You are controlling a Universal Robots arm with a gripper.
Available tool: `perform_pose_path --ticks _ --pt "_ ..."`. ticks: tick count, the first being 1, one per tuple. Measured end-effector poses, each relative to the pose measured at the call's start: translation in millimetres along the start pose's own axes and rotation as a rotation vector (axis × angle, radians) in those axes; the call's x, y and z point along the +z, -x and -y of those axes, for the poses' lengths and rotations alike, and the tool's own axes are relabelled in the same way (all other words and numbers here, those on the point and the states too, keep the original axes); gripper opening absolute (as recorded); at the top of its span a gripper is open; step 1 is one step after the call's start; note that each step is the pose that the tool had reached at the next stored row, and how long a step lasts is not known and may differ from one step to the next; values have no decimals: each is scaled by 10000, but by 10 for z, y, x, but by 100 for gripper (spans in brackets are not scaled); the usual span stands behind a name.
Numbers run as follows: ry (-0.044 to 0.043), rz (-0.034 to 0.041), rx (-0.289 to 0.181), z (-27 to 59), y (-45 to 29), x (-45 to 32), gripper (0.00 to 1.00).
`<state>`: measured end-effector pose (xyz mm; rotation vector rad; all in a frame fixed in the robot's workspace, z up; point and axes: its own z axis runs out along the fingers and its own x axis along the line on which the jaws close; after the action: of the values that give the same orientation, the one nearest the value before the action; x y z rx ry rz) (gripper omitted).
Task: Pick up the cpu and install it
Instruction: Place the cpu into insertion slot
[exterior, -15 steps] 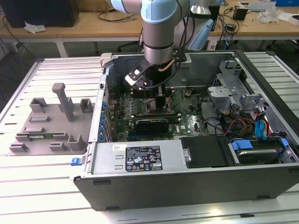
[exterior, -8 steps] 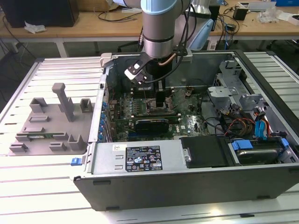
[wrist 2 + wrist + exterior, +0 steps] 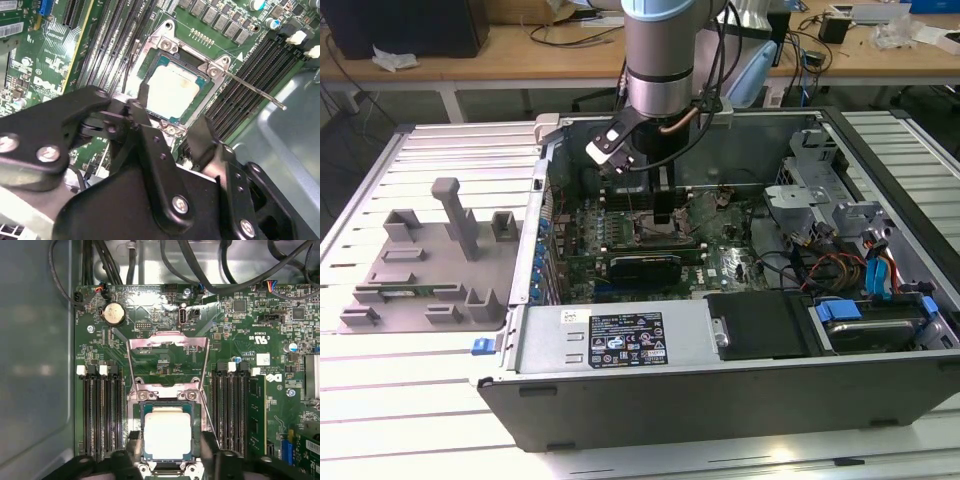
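Cpu sits flat in its socket, gripper straddling it.
Left to right in the exterior view: grey parts tray, then the gripper down inside the case. Load plate is flipped up, leaving the socket accessible. Fingers are apart on either side of the cpu, not visibly clamping.

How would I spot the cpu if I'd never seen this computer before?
Look inside the open computer case at the green motherboard. Between the two banks of long black memory slots sits a metal socket frame, and the cpu lies in it. It is the only flat, shiny silver square there.
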<state>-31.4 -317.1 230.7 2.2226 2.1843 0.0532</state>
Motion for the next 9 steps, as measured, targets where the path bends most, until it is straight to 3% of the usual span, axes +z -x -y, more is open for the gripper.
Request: perform_pose_path --ticks 3,5,9 --pt "0 6 0 0 0 0 35" --pt "0 10 0 0 0 0 35" --pt "0 17 -1 0 0 0 11"
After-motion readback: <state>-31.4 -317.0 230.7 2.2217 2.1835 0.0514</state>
